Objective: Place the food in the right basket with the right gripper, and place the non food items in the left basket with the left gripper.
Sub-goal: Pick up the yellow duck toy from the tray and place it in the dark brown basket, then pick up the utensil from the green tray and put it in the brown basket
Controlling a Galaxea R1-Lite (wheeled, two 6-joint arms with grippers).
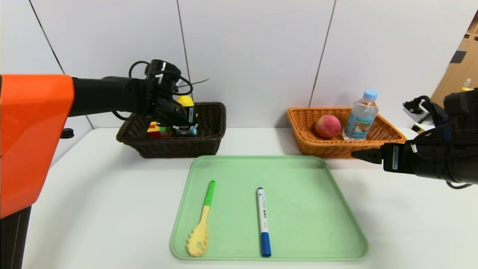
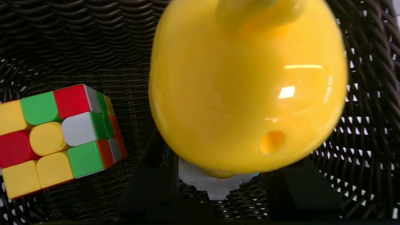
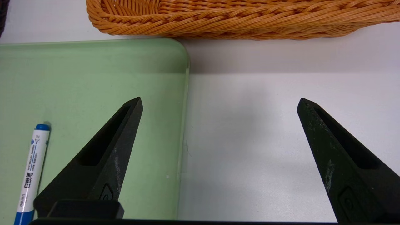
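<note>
My left gripper (image 1: 183, 123) reaches into the dark brown left basket (image 1: 175, 147) and is shut on the yellow duck toy (image 1: 185, 101). In the left wrist view its fingers (image 2: 150, 187) press either side of the duck's (image 2: 243, 87) white base, low over the basket floor (image 2: 78, 47). The puzzle cube (image 1: 157, 130) lies beside it (image 2: 53, 137). The peach (image 1: 328, 126) and the water bottle (image 1: 361, 116) stand in the orange right basket (image 1: 310, 145). My right gripper (image 1: 364, 155) is open and empty in front of that basket (image 3: 218, 18).
A green tray (image 1: 306, 209) lies at the table's middle front. On it are the green-handled pasta spoon (image 1: 203, 220) and the blue-capped marker (image 1: 263, 220), also in the right wrist view (image 3: 31, 168). My right gripper (image 3: 218, 103) hovers over the tray's right edge (image 3: 184, 93).
</note>
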